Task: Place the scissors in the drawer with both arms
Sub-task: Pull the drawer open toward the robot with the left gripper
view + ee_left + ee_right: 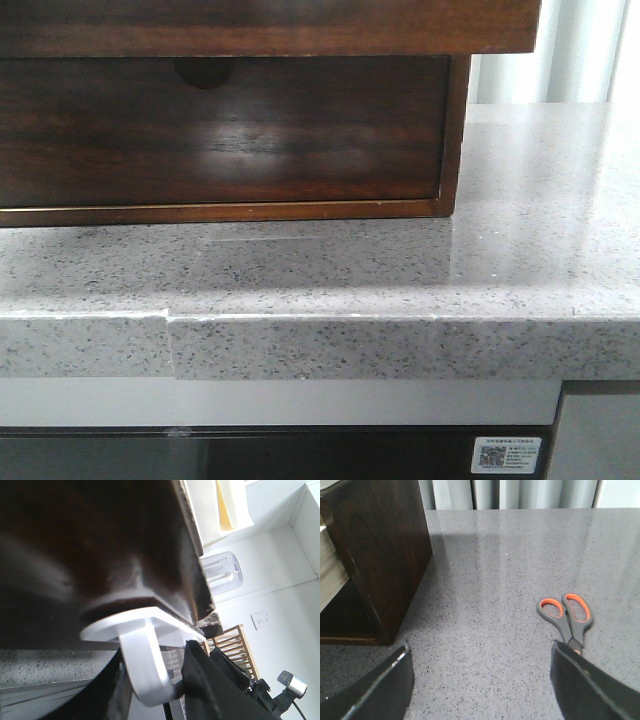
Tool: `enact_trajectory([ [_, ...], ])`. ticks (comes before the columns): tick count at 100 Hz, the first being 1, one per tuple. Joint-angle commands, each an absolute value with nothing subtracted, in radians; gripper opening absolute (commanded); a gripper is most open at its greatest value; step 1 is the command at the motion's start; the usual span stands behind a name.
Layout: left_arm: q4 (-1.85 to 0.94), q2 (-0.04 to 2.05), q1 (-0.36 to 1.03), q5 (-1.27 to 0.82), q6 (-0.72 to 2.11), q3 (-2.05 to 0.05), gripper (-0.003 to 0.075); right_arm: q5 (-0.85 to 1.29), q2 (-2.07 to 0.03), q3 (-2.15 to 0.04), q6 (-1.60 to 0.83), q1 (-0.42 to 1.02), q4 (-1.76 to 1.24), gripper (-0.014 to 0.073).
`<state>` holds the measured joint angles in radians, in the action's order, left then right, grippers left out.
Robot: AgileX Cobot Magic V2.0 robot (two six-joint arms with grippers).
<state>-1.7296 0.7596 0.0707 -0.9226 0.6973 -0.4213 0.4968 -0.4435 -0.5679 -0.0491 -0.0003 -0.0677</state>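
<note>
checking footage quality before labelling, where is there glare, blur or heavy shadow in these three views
Front view: a soft pale glare patch on the lower drawer front, and the countertop mirrors the cabinet. Left wrist view: the dark drawer fills the upper left of the frame, blurred and underexposed, against a bright room. Right wrist view: sharp and evenly lit, with the scissors clear and the cabinet casting a shadow across the counter.

Scissors (pixel 567 617) on countertop (pixel 510 555), apparently right of the cabinet (pixel 385 555).

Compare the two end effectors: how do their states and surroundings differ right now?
The left end effector is pressed close against the dark drawer, by its pale, round-cornered area; the right end effector hangs open above the grey counter. The left one touches wood; the right one touches nothing, with the scissors lying ahead. Both have dark fingers.
</note>
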Motion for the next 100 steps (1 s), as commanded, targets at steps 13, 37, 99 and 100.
enact_trajectory([
  [13, -1.747, 0.726, 0.074, -1.025, 0.811, -0.473, 0.0254, 0.439, -0.457, -0.604, -0.05, -0.006, -0.07, 0.051],
  [37, -1.688, 0.723, 0.074, -1.023, 0.808, -0.473, 0.0418, 0.439, -0.457, -0.604, -0.05, -0.006, -0.07, 0.051],
  [99, -0.8, 0.471, 0.074, -1.009, 0.301, -0.689, 0.0418, 0.443, -0.457, -0.604, -0.05, -0.006, -0.025, 0.051],
  [100, -0.784, 0.467, 0.074, -1.015, 0.291, -0.696, 0.0418, 0.445, -0.457, -0.604, -0.05, -0.006, -0.025, 0.051],
])
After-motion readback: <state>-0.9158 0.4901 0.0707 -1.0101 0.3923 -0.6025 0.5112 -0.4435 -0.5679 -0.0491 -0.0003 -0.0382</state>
